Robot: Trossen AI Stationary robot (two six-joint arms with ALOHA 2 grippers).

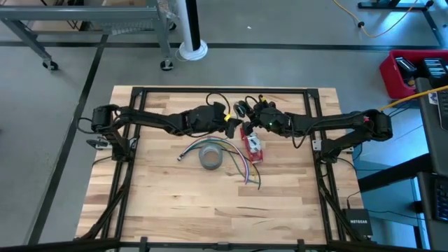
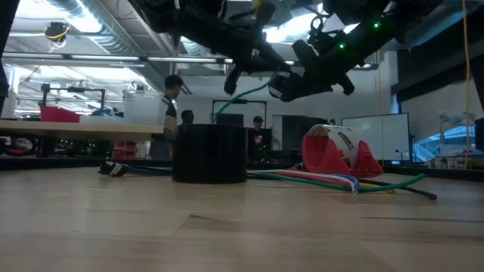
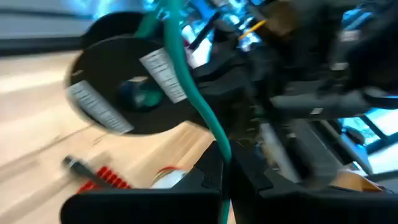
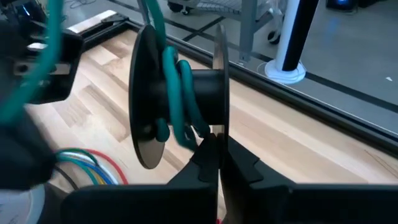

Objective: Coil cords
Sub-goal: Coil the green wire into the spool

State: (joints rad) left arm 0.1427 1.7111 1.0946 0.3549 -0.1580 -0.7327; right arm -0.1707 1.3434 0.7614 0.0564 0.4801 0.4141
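Observation:
A black spool (image 4: 177, 99) with green cord (image 4: 177, 93) wound round its core hangs above the middle of the table. My right gripper (image 4: 219, 146) is shut on the spool, coming from the table's right (image 1: 253, 115). My left gripper (image 3: 225, 163), reaching in from the left (image 1: 233, 120), is shut on the green cord (image 3: 186, 81), which runs from its fingers to the spool (image 3: 124, 81). In the low view both grippers are above the table with the cord (image 2: 249, 92) between them. My left gripper pinches the green cord (image 3: 221, 142) between its two fingers, a short way from the spool. The stretch from the fingers to the spool bows up in a slack loop, clear of the table. My right gripper pinches the rim of one spool flange (image 4: 219, 121). One finger is between the two flanges and the other is outside. The spool is lifted clear of the table, with its flanges on edge and its core about level.
Below the grippers lie a grey tape roll (image 1: 211, 155), a red tool (image 1: 252, 143) and several coloured cords (image 1: 243, 168) that trail toward the near edge. A cord end with a plug (image 1: 180, 157) lies left of the roll. People stand beyond the table (image 2: 174, 98).

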